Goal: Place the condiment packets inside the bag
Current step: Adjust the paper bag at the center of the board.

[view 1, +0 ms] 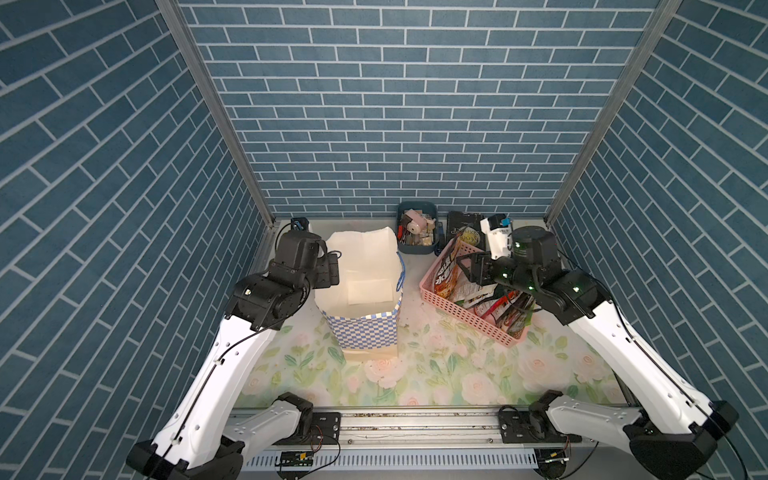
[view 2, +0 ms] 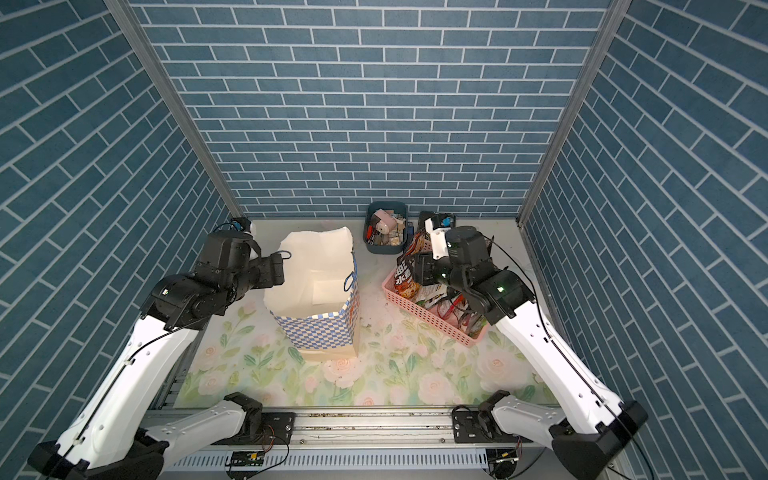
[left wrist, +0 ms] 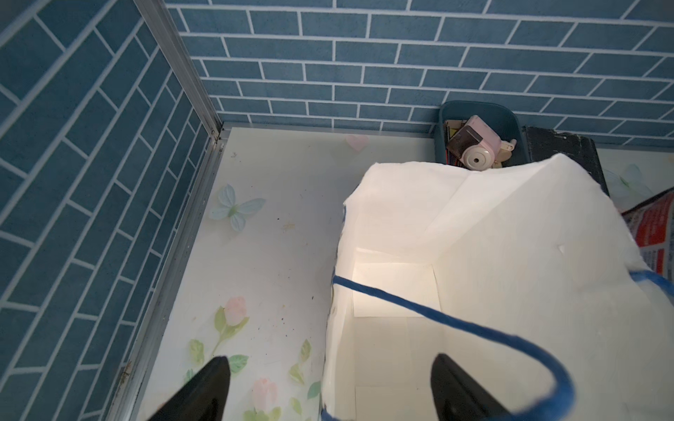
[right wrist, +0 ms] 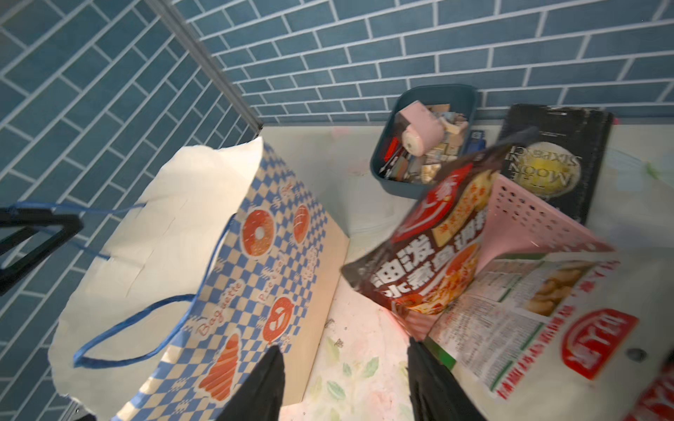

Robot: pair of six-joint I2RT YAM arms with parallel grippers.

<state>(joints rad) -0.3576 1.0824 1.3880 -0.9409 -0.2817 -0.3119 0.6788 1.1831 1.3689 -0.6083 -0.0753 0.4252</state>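
Hovering by pink basket (right wrist: 529, 218), right hand (right wrist: 344, 346) spread, empty; left hand (left wrist: 332, 357) spread astride bag (left wrist: 510, 255) rim. Black packet (right wrist: 430, 262) looks light, floppy, slick: pinch its upper edge.

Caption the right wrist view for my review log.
Right gripper, jaws apart, facing checkered bag beside pink basket of condiment packets.

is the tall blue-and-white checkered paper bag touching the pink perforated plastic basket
Apart. In both top views a strip of floral tabletop shows between the checkered paper bag and the pink perforated basket.
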